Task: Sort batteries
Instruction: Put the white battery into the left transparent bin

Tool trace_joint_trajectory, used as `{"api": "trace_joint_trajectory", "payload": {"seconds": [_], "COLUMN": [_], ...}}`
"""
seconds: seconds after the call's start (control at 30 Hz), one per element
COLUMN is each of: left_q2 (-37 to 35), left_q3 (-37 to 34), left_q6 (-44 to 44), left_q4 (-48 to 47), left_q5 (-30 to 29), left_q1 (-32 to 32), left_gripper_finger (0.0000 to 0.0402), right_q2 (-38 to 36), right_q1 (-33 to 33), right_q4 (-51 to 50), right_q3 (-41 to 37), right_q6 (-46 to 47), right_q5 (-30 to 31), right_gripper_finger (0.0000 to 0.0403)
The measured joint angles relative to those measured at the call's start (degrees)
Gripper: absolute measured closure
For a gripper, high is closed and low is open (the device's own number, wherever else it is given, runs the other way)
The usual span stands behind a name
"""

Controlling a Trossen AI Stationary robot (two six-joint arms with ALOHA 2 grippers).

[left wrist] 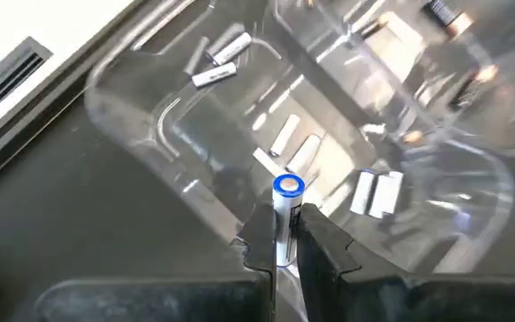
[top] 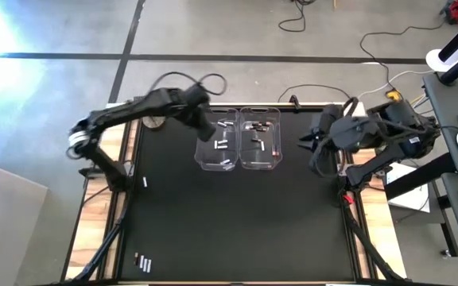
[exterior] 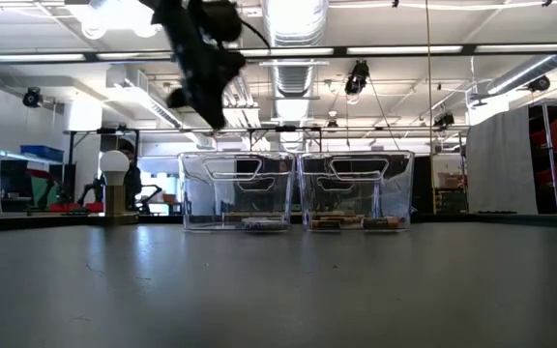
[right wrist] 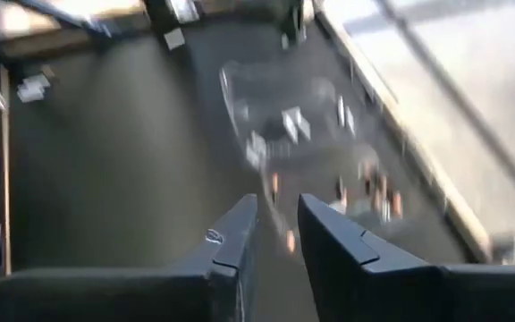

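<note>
Left wrist view shows the left gripper (left wrist: 284,240) pinching a silvery battery (left wrist: 285,210) above the left bin (left wrist: 141,98); releasing off-centre could bounce it out; right gripper (right wrist: 275,234) waits narrowly parted

The surface (top: 237,222) is matte black. Both bins (top: 218,143) are clear plastic; the battery (left wrist: 286,210) between the dark fingers (left wrist: 257,246) is silvery-white with a blue-ringed orange cap. The other bin's batteries (left wrist: 443,12) are dark with reddish marks.
</note>
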Motion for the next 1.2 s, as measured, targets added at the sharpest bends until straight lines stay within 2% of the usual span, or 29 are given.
{"api": "trace_joint_trajectory", "payload": {"seconds": [0.07,0.23,0.47,0.67,0.87,1.2], "left_q2": [5.08,16.05,26.14,30.8,34.04,33.93], "left_q3": [2.35,9.04,12.87,13.0,13.09,13.2], "left_q6": [1.83,6.04,18.28,25.29,25.02,24.89], "left_q4": [0.0,-0.13,-3.08,-1.56,0.46,0.44], "left_q5": [-0.02,0.0,0.18,0.04,-0.17,0.07], "left_q1": [-0.19,-0.52,-0.88,-3.08,-4.02,-4.26], "left_gripper_finger": [0.0395,0.0396,0.0396,0.0396,0.0392,0.0309], "right_q2": [-0.03,-0.67,-0.58,-0.64,-0.53,0.21], "right_q1": [1.87,7.83,13.33,14.88,14.88,14.86], "right_q4": [-4.85,-3.67,-4.57,-4.57,-4.63,-4.62], "right_q3": [-0.36,-3.52,-5.57,-7.31,-8.74,-8.74], "right_q6": [6.01,13.12,21.75,25.33,28.66,29.21], "right_q5": [-0.06,-0.95,-1.03,-0.95,-0.99,-0.97], "right_gripper_finger": [0.0335,0.035,0.0354,0.0357,0.0358,0.0333]}}
